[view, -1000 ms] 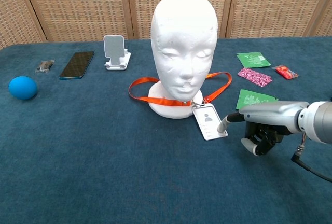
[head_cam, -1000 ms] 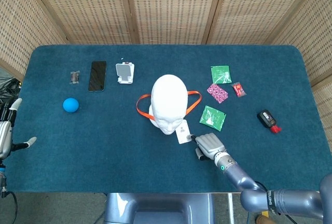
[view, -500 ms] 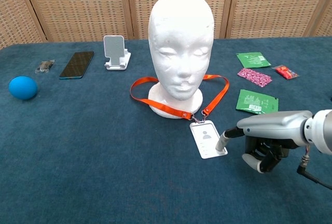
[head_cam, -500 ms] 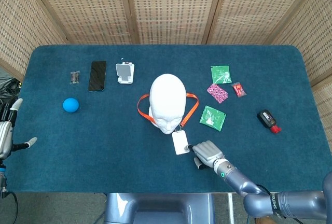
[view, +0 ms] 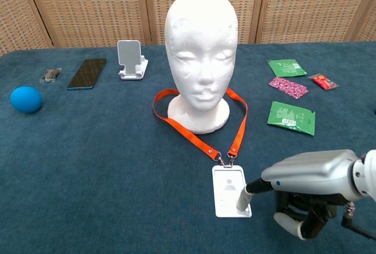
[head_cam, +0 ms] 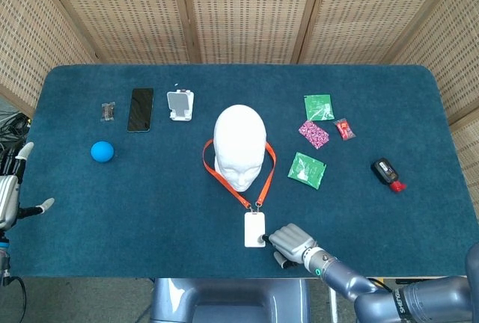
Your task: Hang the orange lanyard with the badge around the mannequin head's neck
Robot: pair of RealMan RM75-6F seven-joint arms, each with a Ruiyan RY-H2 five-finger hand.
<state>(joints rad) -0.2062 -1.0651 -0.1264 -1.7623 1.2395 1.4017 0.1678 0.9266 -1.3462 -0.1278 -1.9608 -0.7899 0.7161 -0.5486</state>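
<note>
pressing badge [view: 230,190] | right hand [view: 305,189] | left hand [head_cam: 9,192] head-view only

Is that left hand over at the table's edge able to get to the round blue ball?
Probably yes: the left hand sits open near the round blue ball, with only bare blue cloth between them.

Mannequin head [head_cam: 239,146] is standing mid-worktop, blocking straight passage across the centre. Orange lanyard [view: 200,139] is trailing forward from its base to the badge [view: 230,190], crossing the front strip. Right robot hand [view: 308,195] is occupying the near edge just beside the badge. Bare worktop [head_cam: 135,211] is lying open front-left; green packet [head_cam: 307,170] is sitting right of the head.
</note>
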